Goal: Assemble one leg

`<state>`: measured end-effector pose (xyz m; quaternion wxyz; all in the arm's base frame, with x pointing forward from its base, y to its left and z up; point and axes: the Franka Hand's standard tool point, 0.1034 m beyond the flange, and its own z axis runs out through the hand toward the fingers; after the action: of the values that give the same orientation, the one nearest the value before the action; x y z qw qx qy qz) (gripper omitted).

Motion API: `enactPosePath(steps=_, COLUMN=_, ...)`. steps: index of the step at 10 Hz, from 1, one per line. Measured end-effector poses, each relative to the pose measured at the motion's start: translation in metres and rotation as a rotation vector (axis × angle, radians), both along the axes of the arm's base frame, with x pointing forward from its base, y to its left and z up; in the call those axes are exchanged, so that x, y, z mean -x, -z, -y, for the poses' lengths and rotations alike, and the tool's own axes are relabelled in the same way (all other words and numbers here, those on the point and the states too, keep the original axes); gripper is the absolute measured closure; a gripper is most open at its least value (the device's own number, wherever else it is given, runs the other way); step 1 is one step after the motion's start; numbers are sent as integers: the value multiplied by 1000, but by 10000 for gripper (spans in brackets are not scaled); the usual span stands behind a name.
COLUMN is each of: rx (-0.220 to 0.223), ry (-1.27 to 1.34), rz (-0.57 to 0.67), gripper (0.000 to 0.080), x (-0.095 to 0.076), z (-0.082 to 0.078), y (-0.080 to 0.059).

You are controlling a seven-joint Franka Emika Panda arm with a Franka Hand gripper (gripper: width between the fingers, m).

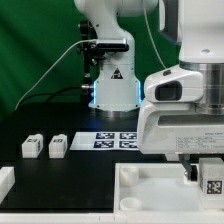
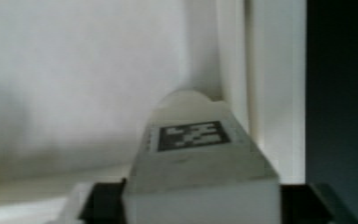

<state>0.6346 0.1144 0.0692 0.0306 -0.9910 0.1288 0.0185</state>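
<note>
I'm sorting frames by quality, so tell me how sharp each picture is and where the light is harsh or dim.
Exterior view: fairly sharp, dark backdrop, white tray nearly blown out, blue glow on the arm's base. Wrist view: soft and blurred throughout, the tagged white part close to the lens, its tag smeared, pale surface behind washed out, dark band along one edge.

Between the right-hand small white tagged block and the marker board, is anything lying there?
Nothing. The exterior view shows only a narrow strip of bare black table between the small white tagged block and the marker board.
</note>
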Motion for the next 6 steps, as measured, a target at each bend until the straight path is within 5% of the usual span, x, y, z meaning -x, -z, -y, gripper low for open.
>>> enactPosePath(steps=2, rx=4, ry=169, rz=-11, gripper=509, x=0, z=0, y=0)
enactPosePath(steps=6, rx=13, ry=1129, rz=-100, gripper=509, x=-2, z=0, y=0)
